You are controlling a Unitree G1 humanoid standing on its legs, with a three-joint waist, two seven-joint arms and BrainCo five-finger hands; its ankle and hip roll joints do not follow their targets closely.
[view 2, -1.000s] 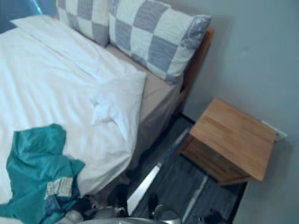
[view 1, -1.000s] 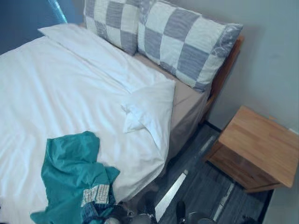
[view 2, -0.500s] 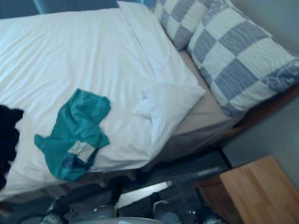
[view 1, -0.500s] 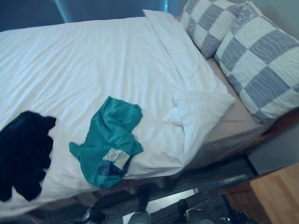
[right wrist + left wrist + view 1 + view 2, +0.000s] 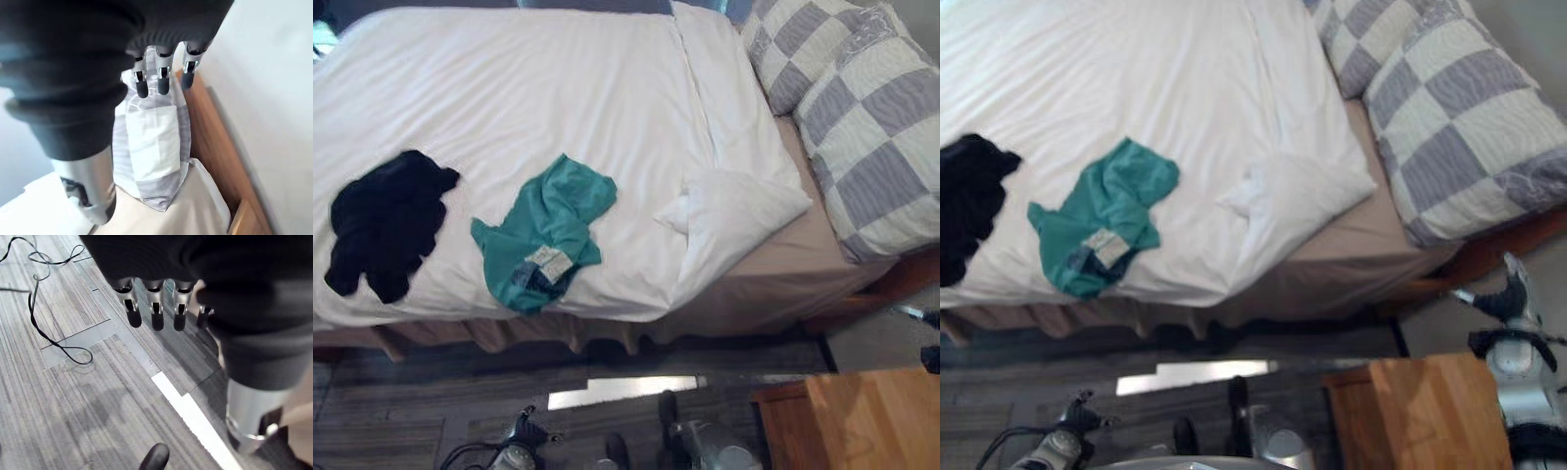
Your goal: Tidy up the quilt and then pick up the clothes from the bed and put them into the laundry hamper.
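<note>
White quilt (image 5: 538, 108) — spread flat over most of the bed (image 5: 773, 284), smooth apart from one corner (image 5: 734, 211) turned back and bunched near the pillows, baring a strip of beige sheet (image 5: 803, 245) along that side. Two grey-and-white checked pillows (image 5: 862, 147) side by side at the head of the bed, against the wooden headboard (image 5: 1498, 259). Teal garment (image 5: 543, 235) — crumpled on top of the quilt close to the near edge, a pale label patch facing up, touching neither the folded corner nor the other garment. Black garment (image 5: 386, 220) in a rumpled heap on the quilt, well apart from the teal one, on the side away from the pillows, likewise near the edge. Wooden nightstand (image 5: 1420, 416) on the floor just beside the head end of the bed. Grey wood-grain floor (image 5: 73, 396) with a white strip (image 5: 195, 421) across it. Left hand (image 5: 156, 308) low over the floor, away from the bed, fingers (image 5: 133, 308) straight, slightly spread, holding nothing. Right hand (image 5: 161, 73) raised in the air near the headboard, beside the bed on the nightstand's side, fingers (image 5: 141, 81) straight and relaxed, likewise holding nothing. Both garments on the bed, neither in a hand.
</note>
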